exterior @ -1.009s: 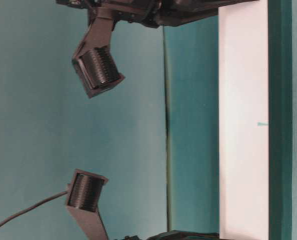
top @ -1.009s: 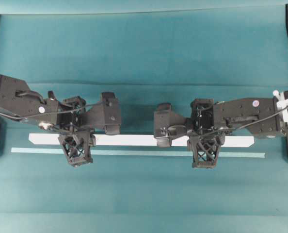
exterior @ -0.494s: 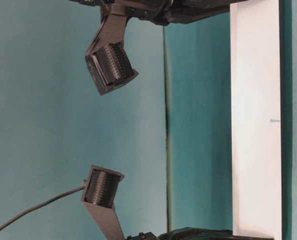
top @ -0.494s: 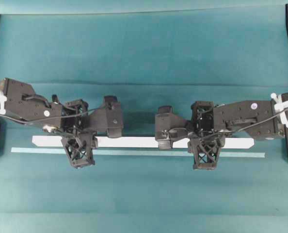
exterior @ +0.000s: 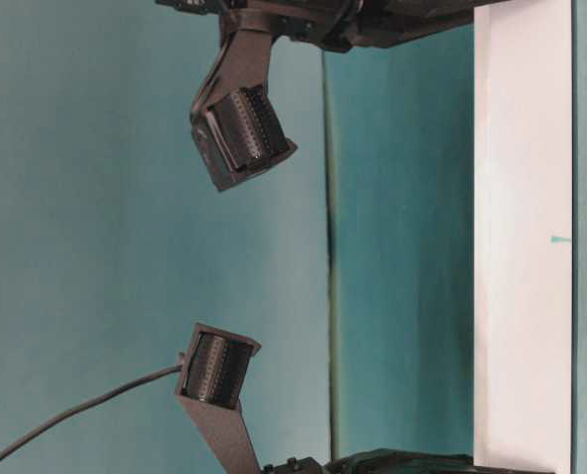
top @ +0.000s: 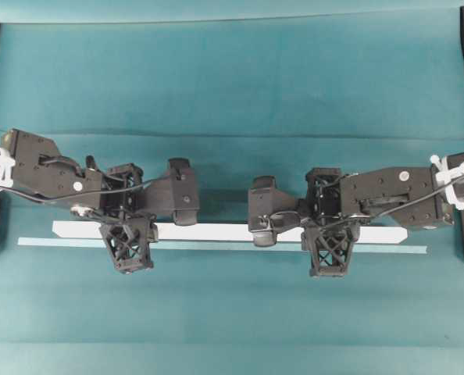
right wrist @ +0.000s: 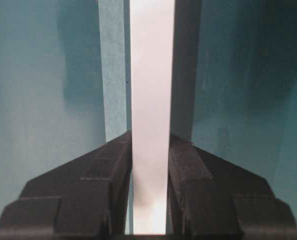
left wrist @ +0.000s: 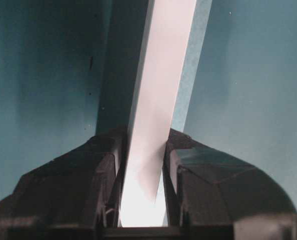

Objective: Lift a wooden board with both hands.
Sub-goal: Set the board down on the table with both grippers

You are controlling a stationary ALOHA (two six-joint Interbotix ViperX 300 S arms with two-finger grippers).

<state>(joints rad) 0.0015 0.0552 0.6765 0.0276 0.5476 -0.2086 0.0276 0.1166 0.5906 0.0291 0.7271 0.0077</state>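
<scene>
left hand and right hand (lattice-framed) both clamped on flat white wooden board.

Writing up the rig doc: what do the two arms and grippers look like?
Both arms are matte black with boxy housings. The left gripper and right gripper have open lattice-framed fingers. Thin black cables run along each arm, white ties sit near the outer ends, and small pale round dots mark the housings.
</scene>
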